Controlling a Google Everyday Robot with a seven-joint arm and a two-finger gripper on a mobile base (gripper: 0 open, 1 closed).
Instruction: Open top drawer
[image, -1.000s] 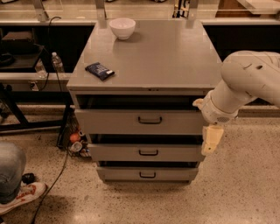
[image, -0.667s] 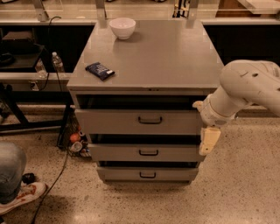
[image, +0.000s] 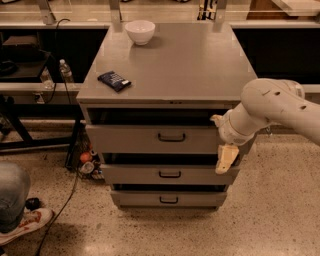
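Observation:
The top drawer is the widest grey front of three in a grey metal cabinet, with a dark loop handle at its centre. A dark gap shows between its front and the cabinet top. My gripper is cream-coloured and hangs down from the white arm at the right end of the drawer fronts. It sits right of the handle and slightly below it, level with the gap above the middle drawer. It holds nothing that I can see.
The middle drawer and bottom drawer sit below. On the cabinet top lie a white bowl and a dark snack packet. A person's shoe, cables and a bottle are at the left.
My arm and gripper have moved left, from beside the cabinet's right edge to in front of the right end of the drawer fronts. The drawers have not moved.

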